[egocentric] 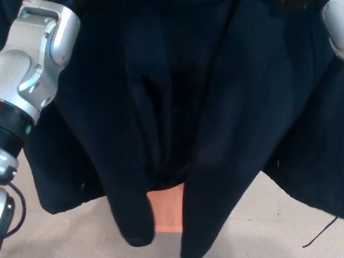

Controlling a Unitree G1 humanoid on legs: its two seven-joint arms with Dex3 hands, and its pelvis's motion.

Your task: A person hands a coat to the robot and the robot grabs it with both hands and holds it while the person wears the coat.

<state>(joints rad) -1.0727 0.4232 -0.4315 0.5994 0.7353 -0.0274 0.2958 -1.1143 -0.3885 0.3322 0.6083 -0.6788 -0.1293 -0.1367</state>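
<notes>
The dark navy coat (183, 107) hangs spread across nearly the whole head view, its sleeves and folds dropping to the bottom edge. My left arm (35, 64), silver with a black wrist section, reaches up along the coat's left side, and its hand is above the picture's top edge. Only a silver sliver of my right arm (334, 27) shows at the top right. A dark bit of my right hand (293, 3) sits at the top edge against the cloth, its grip unclear. The person is hidden behind the coat.
Below the coat's hem lies a grey floor (258, 215) with an orange mat (167, 210) partly covered by the hanging cloth. A thin black cable (321, 234) lies at the bottom right, and another cable (12, 210) loops beside my left arm.
</notes>
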